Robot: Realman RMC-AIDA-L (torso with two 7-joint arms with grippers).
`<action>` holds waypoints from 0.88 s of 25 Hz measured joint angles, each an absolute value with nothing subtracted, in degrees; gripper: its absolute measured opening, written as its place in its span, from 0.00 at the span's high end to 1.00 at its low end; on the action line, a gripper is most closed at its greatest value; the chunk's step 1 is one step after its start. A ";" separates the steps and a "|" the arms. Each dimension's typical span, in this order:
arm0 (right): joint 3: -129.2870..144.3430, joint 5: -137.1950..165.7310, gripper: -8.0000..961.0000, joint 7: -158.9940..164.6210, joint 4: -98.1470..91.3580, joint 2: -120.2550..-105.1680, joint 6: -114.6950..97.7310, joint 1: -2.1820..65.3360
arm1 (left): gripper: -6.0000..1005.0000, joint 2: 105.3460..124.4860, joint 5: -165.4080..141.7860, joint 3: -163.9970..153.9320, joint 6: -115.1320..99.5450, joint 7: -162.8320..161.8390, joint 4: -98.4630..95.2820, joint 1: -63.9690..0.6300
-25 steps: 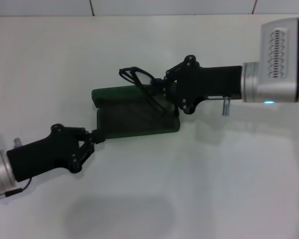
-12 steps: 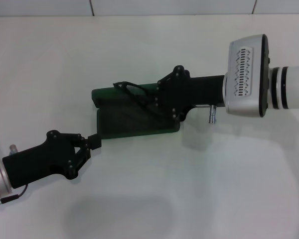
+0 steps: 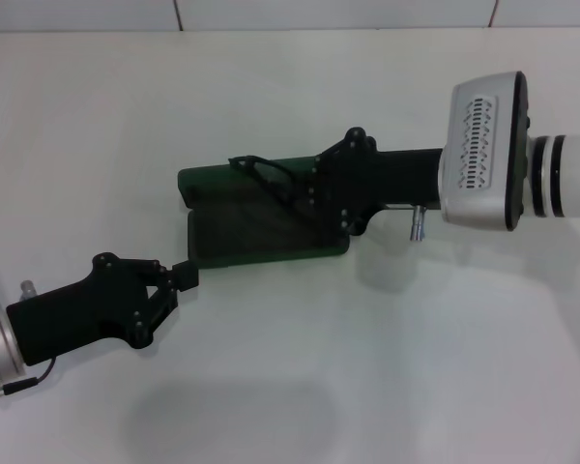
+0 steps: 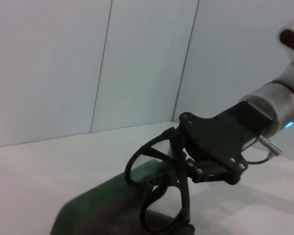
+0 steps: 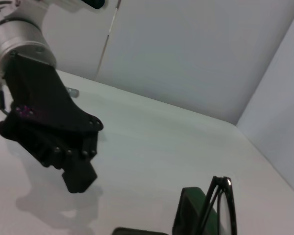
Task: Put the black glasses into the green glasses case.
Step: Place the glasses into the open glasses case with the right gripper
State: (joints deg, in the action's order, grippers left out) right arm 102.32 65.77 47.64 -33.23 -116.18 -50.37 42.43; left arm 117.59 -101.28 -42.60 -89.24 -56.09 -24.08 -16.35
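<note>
The green glasses case (image 3: 234, 235) lies open in the middle of the table, with its lid (image 3: 213, 181) folded back on the far side. My right gripper (image 3: 305, 199) is shut on the black glasses (image 3: 264, 174) and holds them tilted low over the case's right half. The glasses also show in the left wrist view (image 4: 159, 188) above the case (image 4: 100, 208), and in the right wrist view (image 5: 220, 205). My left gripper (image 3: 185, 276) is shut and empty, just off the case's near left corner.
The table (image 3: 416, 367) is plain white with nothing else on it. A pale wall rises behind its far edge (image 3: 271, 29). My right arm's silver wrist (image 3: 483, 150) reaches in from the right.
My right gripper has carried the glasses left and lower over the case. My left gripper has barely moved and stays just off the case's left edge.
</note>
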 joint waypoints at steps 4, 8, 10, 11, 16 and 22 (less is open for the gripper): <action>102.35 65.74 0.90 47.75 -34.44 -116.19 -49.27 41.48 | 0.97 117.59 -101.27 -42.62 -89.28 -56.15 -24.08 -16.49; 102.38 65.73 0.90 48.31 -34.85 -116.19 -48.72 41.36 | 0.97 117.60 -101.25 -42.62 -89.30 -56.16 -24.08 -16.56; 102.39 65.73 0.90 48.39 -34.87 -116.19 -48.76 41.33 | 0.97 117.60 -101.24 -42.64 -89.30 -56.20 -24.08 -16.64; 102.36 65.73 0.89 48.39 -34.87 -116.19 -48.86 41.31 | 0.97 117.59 -101.24 -42.64 -89.30 -56.22 -24.08 -16.66; 102.21 65.55 0.89 48.41 -34.87 -116.19 -49.21 41.18 | 0.97 117.60 -101.24 -42.64 -89.30 -56.16 -24.08 -16.76; 102.27 64.48 0.79 48.01 -35.81 -116.18 -49.44 40.17 | 0.96 117.62 -101.28 -42.62 -89.26 -56.25 -24.08 -17.12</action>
State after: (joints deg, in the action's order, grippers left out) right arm 102.27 64.48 48.01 -35.81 -116.18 -49.44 40.17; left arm 117.62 -101.28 -42.62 -89.26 -56.25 -24.08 -17.12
